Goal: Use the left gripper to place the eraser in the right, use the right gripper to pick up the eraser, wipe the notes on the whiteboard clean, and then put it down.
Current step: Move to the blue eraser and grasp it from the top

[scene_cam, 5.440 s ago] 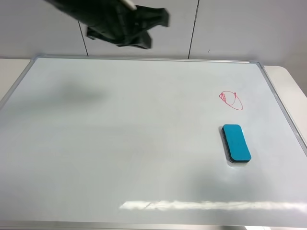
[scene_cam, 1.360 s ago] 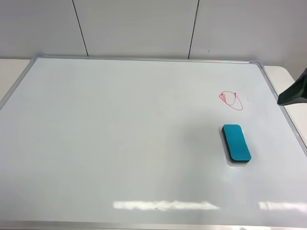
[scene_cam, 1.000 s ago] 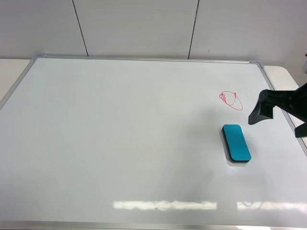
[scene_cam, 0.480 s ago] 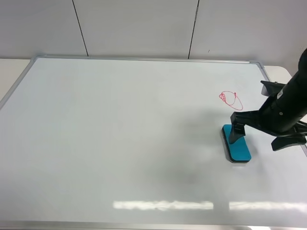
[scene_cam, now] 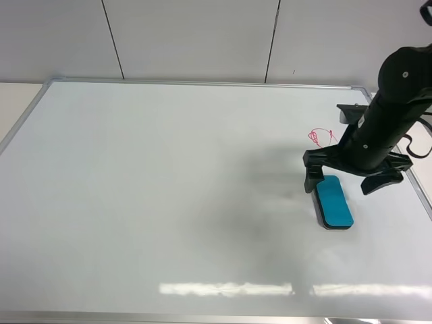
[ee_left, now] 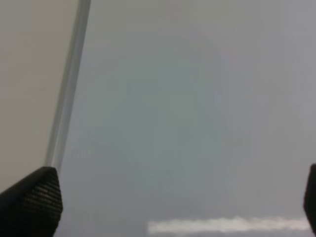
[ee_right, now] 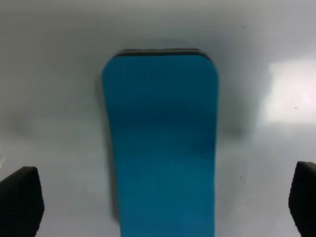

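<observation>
Lower right of the overhead frame: the eraser (scene_cam: pixel 335 210) is laid flat on the whiteboard (scene_cam: pixel 169 175), long axis running up-down the frame, slightly tilted. Its far end is straddled by the right claw (scene_cam: pixel 339 185), spread wide across the short width, nothing pinched yet. Further up, the notes (scene_cam: pixel 317 136) are half hidden by that arm. The left claw (ee_left: pixel 170 202) is spread too, seen only in its wrist view. Compared to half a second ago, the right claw has been lowered and moved sideways over the eraser; the eraser is unmoved.
</observation>
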You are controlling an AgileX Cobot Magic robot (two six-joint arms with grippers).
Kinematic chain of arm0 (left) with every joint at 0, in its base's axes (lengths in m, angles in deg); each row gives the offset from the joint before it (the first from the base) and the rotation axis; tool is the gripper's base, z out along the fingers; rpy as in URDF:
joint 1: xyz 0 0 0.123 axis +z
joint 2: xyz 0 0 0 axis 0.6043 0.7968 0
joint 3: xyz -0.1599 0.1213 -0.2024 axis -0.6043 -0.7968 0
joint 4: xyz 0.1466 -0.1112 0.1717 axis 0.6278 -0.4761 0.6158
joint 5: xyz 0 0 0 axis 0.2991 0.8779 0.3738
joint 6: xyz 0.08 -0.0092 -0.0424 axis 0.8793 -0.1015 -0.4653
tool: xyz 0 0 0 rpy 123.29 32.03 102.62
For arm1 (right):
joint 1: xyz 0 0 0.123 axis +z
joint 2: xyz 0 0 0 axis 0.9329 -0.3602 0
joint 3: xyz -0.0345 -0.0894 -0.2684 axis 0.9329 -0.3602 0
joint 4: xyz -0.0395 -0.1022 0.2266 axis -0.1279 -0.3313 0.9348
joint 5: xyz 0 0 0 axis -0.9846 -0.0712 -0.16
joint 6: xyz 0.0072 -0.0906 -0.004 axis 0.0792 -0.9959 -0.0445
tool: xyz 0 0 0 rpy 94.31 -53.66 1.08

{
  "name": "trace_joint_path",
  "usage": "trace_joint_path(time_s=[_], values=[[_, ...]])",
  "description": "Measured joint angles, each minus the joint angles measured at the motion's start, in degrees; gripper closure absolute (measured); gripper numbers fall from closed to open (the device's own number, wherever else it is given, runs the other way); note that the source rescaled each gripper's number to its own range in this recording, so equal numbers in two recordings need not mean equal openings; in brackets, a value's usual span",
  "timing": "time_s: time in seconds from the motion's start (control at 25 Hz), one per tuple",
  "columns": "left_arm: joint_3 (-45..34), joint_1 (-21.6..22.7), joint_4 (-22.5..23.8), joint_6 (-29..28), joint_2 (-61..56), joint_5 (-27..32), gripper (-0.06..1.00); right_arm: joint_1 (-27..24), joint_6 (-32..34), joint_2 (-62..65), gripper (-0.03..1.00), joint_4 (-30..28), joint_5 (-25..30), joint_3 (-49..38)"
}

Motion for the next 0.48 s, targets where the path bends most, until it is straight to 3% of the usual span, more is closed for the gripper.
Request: trace_joint_path(time_s=[0.48], values=[[0.0, 0.0, 0.0, -0.1, 0.0, 0.0, -0.05, 2.3, 1.6, -3.7, -0.03, -2.4, 0.1, 1.3]])
